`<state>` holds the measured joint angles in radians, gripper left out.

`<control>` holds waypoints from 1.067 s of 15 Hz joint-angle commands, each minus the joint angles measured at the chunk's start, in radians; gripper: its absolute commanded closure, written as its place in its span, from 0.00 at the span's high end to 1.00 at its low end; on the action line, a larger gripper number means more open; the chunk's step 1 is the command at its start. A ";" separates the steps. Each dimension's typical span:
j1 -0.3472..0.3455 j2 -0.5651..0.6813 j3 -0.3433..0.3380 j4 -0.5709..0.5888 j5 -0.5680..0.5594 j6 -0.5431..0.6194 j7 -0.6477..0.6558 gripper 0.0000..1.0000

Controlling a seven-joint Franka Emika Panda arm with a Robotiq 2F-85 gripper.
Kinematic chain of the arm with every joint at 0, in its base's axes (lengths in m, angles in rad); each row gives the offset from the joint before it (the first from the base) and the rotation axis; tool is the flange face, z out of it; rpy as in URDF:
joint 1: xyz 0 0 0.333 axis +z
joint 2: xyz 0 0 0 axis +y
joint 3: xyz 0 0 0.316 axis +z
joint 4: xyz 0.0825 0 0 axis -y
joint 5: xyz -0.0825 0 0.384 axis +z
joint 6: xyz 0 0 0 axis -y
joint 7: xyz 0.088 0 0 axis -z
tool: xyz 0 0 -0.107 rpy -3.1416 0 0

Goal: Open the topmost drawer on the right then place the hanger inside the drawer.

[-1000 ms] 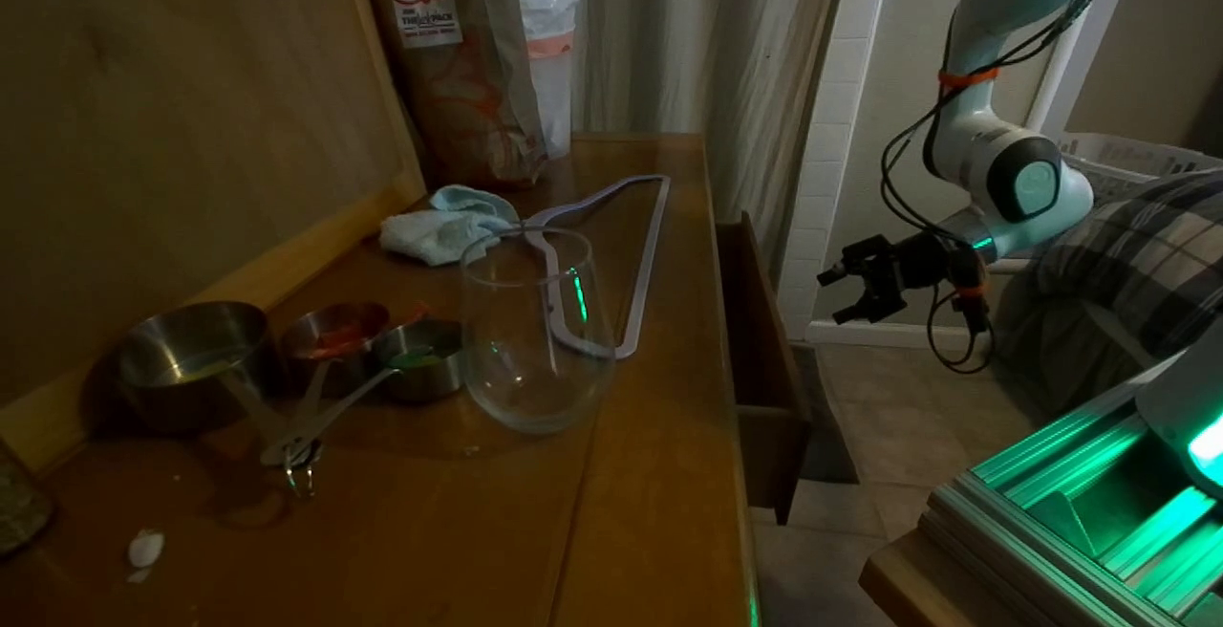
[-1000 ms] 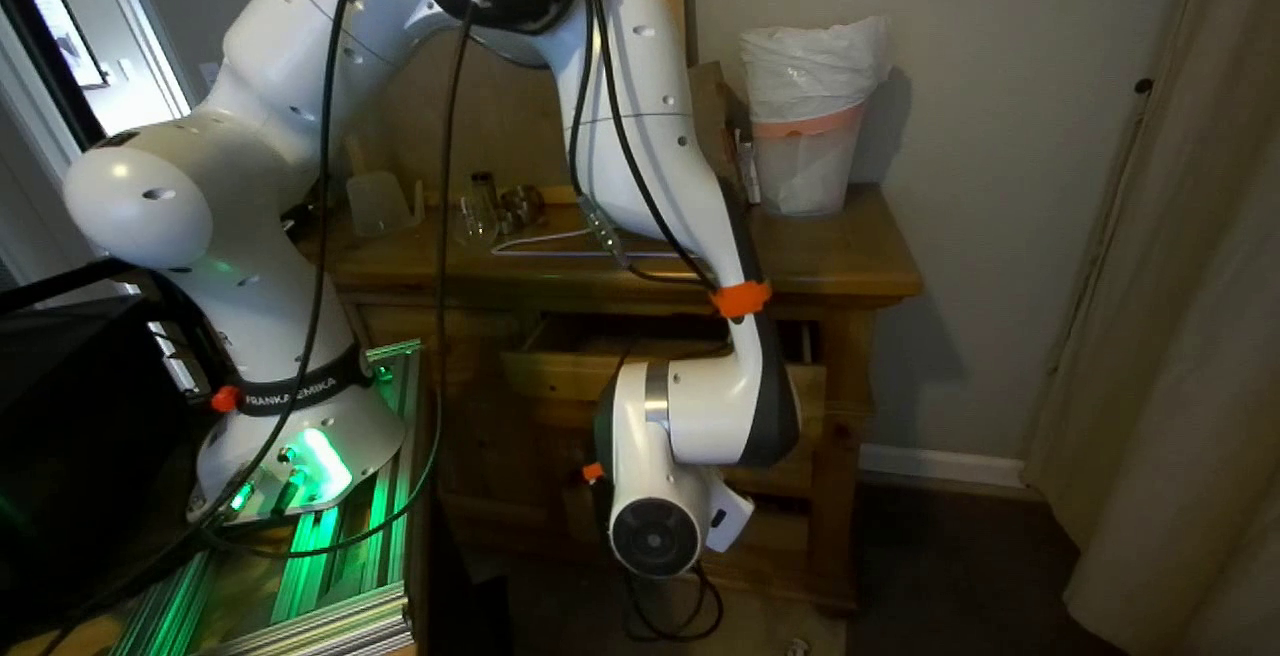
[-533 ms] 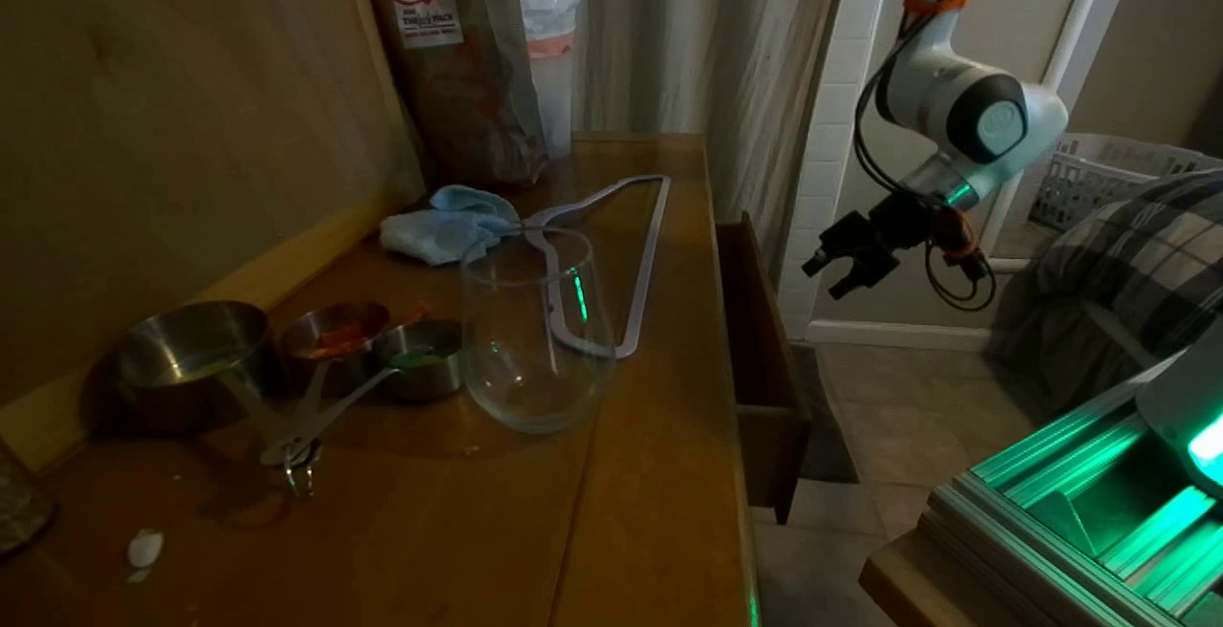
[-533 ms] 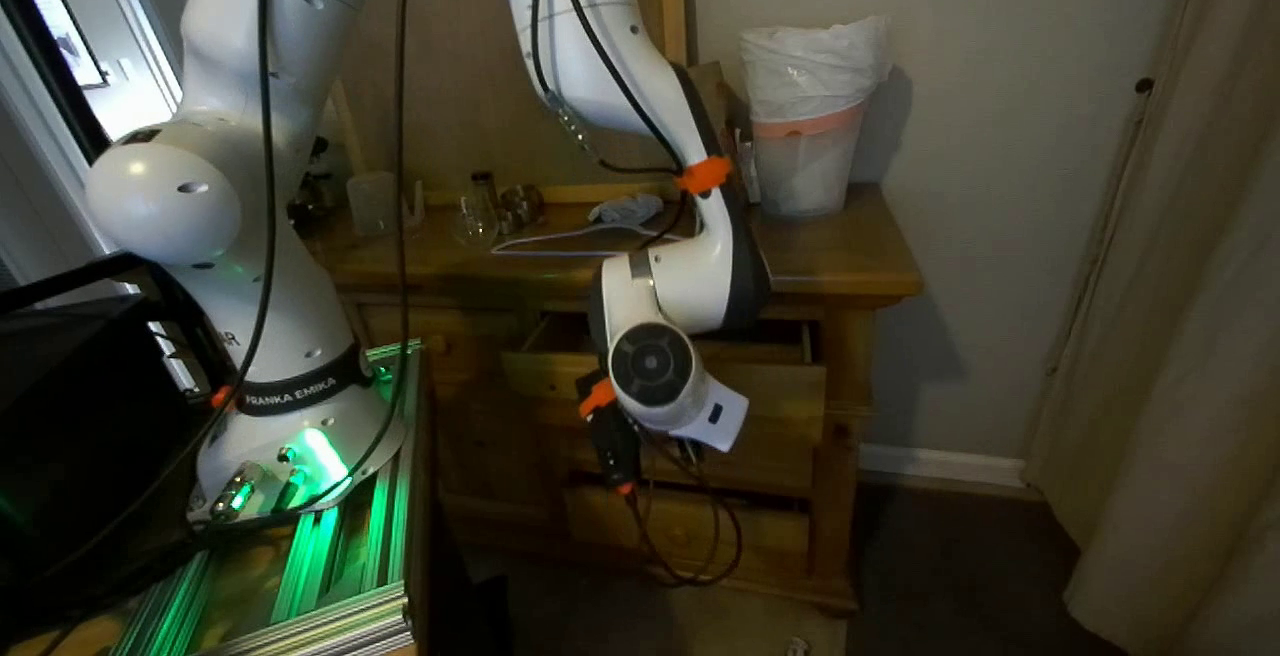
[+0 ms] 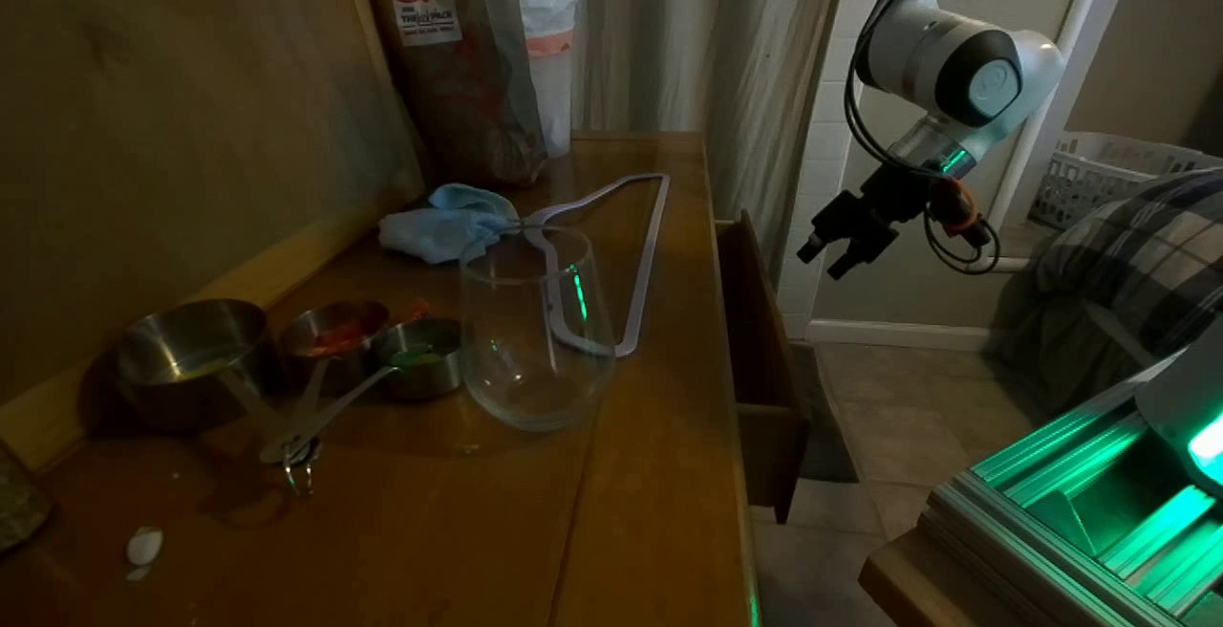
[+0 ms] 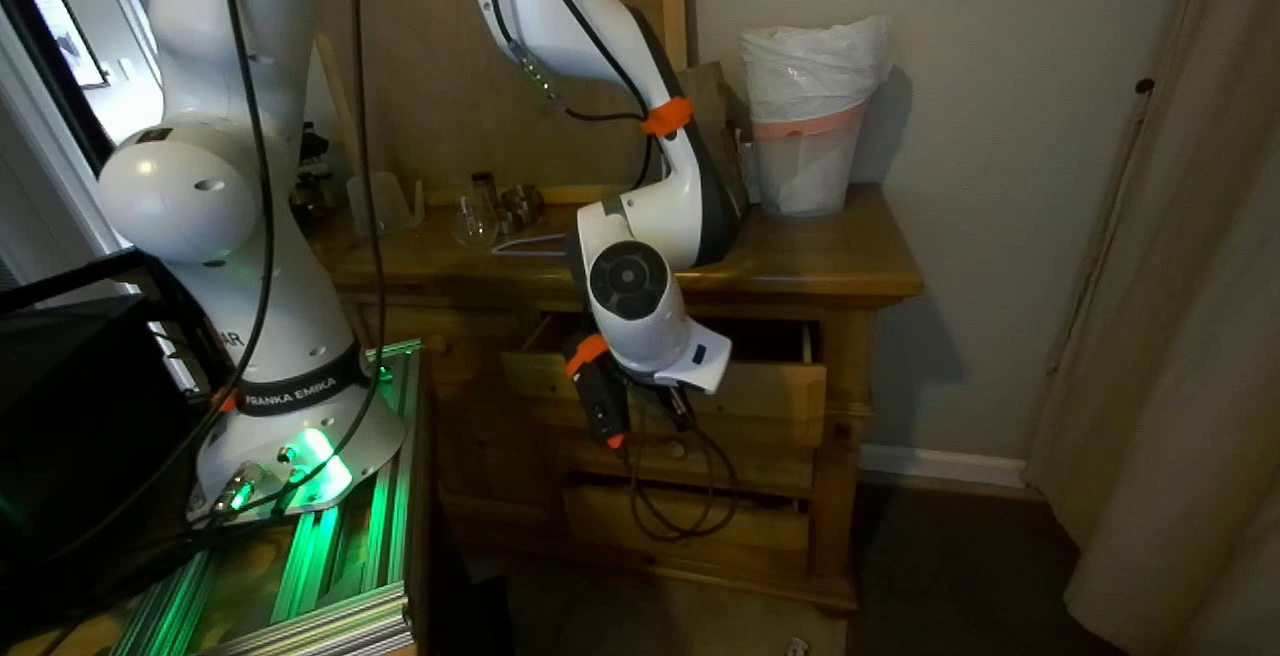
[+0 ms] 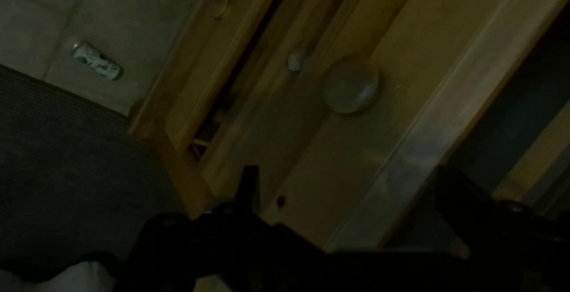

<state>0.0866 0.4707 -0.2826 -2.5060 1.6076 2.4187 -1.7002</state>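
The pale hanger (image 5: 649, 259) lies flat on the dresser top (image 5: 659, 474), near its front edge. In an exterior view it (image 6: 515, 248) is partly hidden behind the arm. The topmost right drawer (image 6: 775, 391) is pulled out; its side also shows in an exterior view (image 5: 772, 450). In the wrist view the drawer's front with a round knob (image 7: 351, 85) runs diagonally under me. My gripper (image 5: 825, 260) is open and empty, in front of and above the drawer, apart from it. Its dark fingers (image 7: 347, 170) are spread wide in the wrist view.
A clear glass (image 5: 537, 359) stands beside the hanger. Metal measuring cups (image 5: 196, 359), a blue cloth (image 5: 444, 230) and a paper bag (image 5: 468, 82) are on the dresser, with a lined bin (image 6: 810, 161). A lower drawer (image 6: 690, 526) is slightly out. A can (image 7: 97, 60) lies on the floor.
My gripper has risen, tilted further downward and come slightly nearer the dresser, shifting left in both exterior views. The fingers stay open. The hanger and drawer have not moved.
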 commanded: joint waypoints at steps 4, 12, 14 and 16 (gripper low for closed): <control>-0.032 -0.054 0.108 0.001 0.007 0.088 -0.132 1.00; 0.129 -0.285 0.196 -0.070 -0.130 0.426 -0.096 1.00; 0.175 -0.330 0.204 -0.093 -0.224 0.515 -0.014 1.00; 0.208 -0.364 0.204 -0.117 -0.331 0.561 0.067 1.00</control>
<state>0.2505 0.1925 -0.0803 -2.5529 1.4104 2.9093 -1.7418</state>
